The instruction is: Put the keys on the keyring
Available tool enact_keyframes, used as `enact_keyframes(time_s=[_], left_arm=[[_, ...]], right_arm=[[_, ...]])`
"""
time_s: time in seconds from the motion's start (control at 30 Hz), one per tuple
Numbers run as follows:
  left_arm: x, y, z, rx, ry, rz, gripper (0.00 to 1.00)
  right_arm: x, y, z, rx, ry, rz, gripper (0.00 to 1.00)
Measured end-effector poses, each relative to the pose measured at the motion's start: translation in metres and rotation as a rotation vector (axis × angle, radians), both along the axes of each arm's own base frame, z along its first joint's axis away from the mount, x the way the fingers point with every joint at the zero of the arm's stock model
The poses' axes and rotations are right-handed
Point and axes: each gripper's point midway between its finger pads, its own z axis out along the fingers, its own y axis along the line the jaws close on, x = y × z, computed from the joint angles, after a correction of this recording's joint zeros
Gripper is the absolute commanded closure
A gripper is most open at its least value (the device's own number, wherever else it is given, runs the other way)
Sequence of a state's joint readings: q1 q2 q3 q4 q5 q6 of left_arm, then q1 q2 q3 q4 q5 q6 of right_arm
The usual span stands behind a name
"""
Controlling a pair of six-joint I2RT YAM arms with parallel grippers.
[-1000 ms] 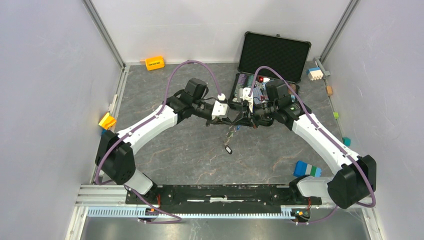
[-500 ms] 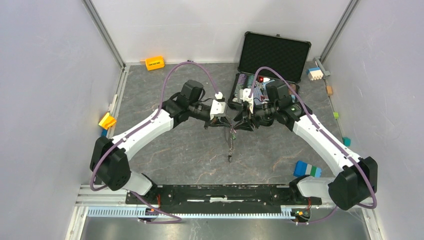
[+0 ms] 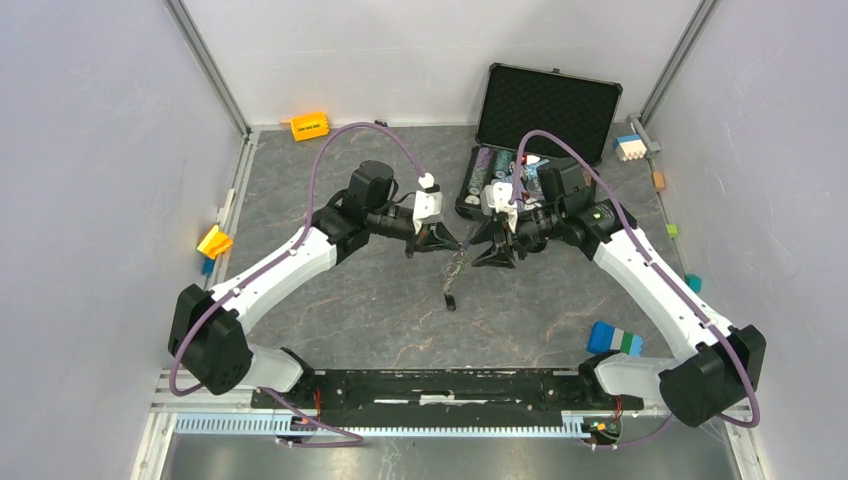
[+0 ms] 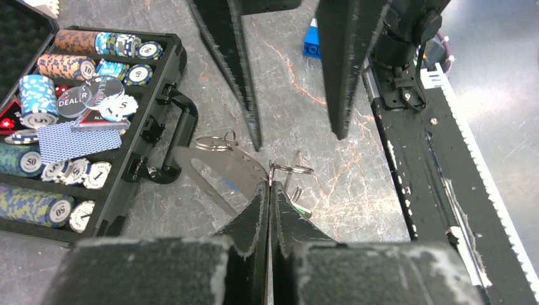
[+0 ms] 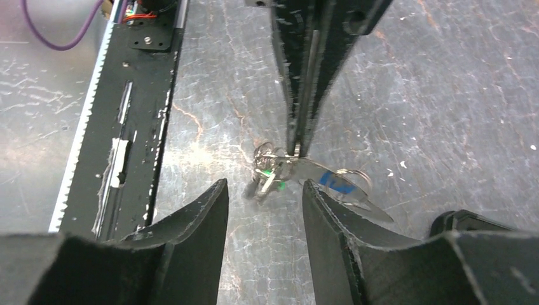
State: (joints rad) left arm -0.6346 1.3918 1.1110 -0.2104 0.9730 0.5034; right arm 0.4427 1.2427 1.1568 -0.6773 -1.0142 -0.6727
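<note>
top view – hidden: the spot where the left gripper (image 3: 447, 245) meets the keyring (image 3: 457, 265) is too small to read; the keys cannot be picked out.
top view – keyring: a thin silvery tangle between the two grippers, with a chain hanging toward the near side and ending in a small dark fob (image 3: 450, 300).
top view – right gripper (image 3: 483, 247): fingers spread, facing the left one, just beside the keyring.
top view – room: the open black case (image 3: 545, 105) sits just behind the right gripper; bare table (image 3: 380, 310) lies on the near side, up to the base rail.
left wrist view – left gripper (image 4: 270, 187): fingers pressed together, pinching the rim of the silver oval loop, which is held above the table.
left wrist view – keyring (image 4: 219, 166): a flat oval loop with small split rings at either end; its lower part is hidden behind the fingers.
left wrist view – edges: the case handle is close beside the loop; poker chips (image 4: 32, 89) fill the case.
right wrist view – right gripper (image 5: 264, 187): fingers wide apart, touching nothing, the keyring just beyond them.
right wrist view – keyring (image 5: 311, 173): a shiny loop with a green tag (image 5: 270, 171) in a blurred cluster.
right wrist view – cut off: the left gripper (image 5: 297, 149) enters from the top, its body out of frame.
</note>
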Motion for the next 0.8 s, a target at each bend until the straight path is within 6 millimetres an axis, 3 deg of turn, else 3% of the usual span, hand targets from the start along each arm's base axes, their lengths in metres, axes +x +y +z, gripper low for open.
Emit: enact_keyframes(time_s=[0.23, 0.37, 0.8], left_arm=[[0.006, -0.002, 0.008, -0.038, 0.079, 0.052, 0.98], [0.006, -0.005, 0.011, -0.064, 0.110, 0.065, 0.98], [0.007, -0.007, 0.017, -0.105, 0.151, 0.074, 0.98]], right_arm=[[-0.008, -0.001, -0.004, 0.001, 0.019, 0.021, 0.47], [-0.008, -0.002, -0.009, 0.001, 0.028, -0.002, 0.53], [0.004, -0.001, -0.008, 0.003, 0.019, -0.051, 0.96]])
